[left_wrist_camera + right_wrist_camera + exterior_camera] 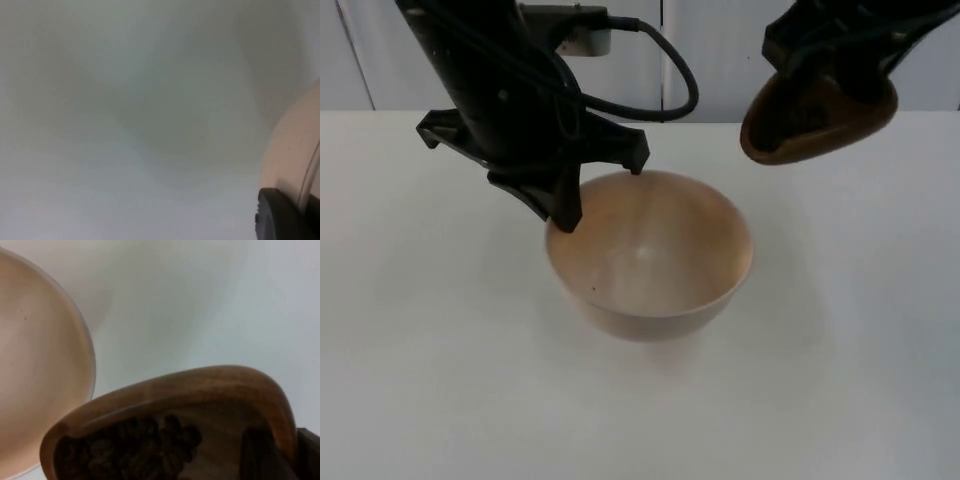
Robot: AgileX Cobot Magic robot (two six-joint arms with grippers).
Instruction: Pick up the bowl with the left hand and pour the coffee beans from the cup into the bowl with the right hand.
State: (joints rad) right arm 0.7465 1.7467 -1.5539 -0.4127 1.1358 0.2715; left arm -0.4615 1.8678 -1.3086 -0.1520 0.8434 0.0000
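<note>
We see the left gripper (pixel 570 200) clamped on the rim of the bowl (pixel 650 255); the right gripper (pixel 840 70) holds the cup (pixel 815 120) of beans (pixel 132 447) beside and above the bowl.

Top view. The bowl (pixel 650 255) occupies the centre of the frame, held up off the surface (pixel 420 380); how far above it cannot be judged. The left hand (pixel 565 205) reaches in from the upper left and clasps the bowl's rim at its upper-left edge, one finger inside and one outside. The cup (pixel 817 122) sits at the upper right, held aloft by the right hand (pixel 865 85), above and to the right of the bowl, apart from it. The partition wall (pixel 720 50) runs behind all of these. In the right wrist view, coffee beans (pixel 130 450) lie inside the cup (pixel 200 405), beside the bowl (pixel 40 370).
</note>
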